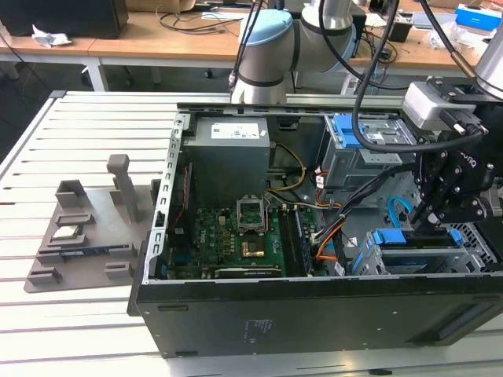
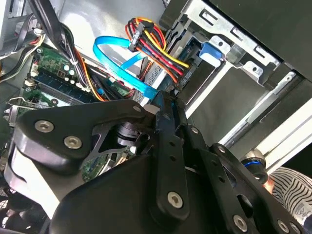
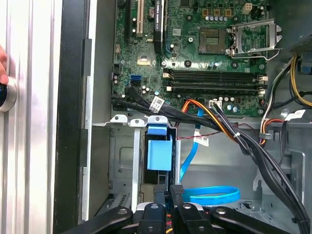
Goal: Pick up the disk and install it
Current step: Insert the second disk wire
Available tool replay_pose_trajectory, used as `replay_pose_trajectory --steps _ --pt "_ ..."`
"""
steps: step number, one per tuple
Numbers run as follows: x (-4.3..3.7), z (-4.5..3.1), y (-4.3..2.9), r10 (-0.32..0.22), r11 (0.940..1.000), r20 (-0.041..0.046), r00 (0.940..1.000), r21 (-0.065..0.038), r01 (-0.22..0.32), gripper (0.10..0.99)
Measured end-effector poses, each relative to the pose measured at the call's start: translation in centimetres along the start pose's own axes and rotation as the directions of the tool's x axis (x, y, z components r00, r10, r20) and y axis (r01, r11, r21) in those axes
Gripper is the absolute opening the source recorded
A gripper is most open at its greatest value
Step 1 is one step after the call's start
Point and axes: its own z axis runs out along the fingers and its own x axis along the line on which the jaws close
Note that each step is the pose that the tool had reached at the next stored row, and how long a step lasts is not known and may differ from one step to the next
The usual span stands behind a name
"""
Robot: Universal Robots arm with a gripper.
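Find the open computer case [image 1: 157, 236] lying on its side on a slatted metal table [image 1: 47, 141], motherboard [image 1: 236, 236] facing up. Look toward the exterior view's right, at the near corner of the case, for the gripper [image 1: 440, 224], poised over the drive cage [image 1: 479, 251].

Note the fingers pressed together with no gap between them in both wrist views [image 3: 170, 192] [image 2: 165, 105], and nothing clamped that can be made out.

Spot the disk [image 1: 391, 238] standing on edge inside that drive cage, just under the fingertips (mostly its blue carrier bracket on show). In the first wrist view, see the bracket's blue tab [image 3: 159, 156] just beyond the fingertips; cannot tell whether touching.

Beside the gripper, trace a blue data cable [image 3: 214, 195] looping across the case floor.

Over at the exterior view's left, well apart, see a gray parts fixture [image 1: 94, 228] holding a small square processor chip [image 1: 69, 232].
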Motion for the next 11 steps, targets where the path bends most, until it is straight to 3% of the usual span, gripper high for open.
replay_pose_trajectory --steps 11 --pt "0.06 0.74 -0.24 0.000 1.0000 -0.0008 1.0000 0.000 0.000 0.161"
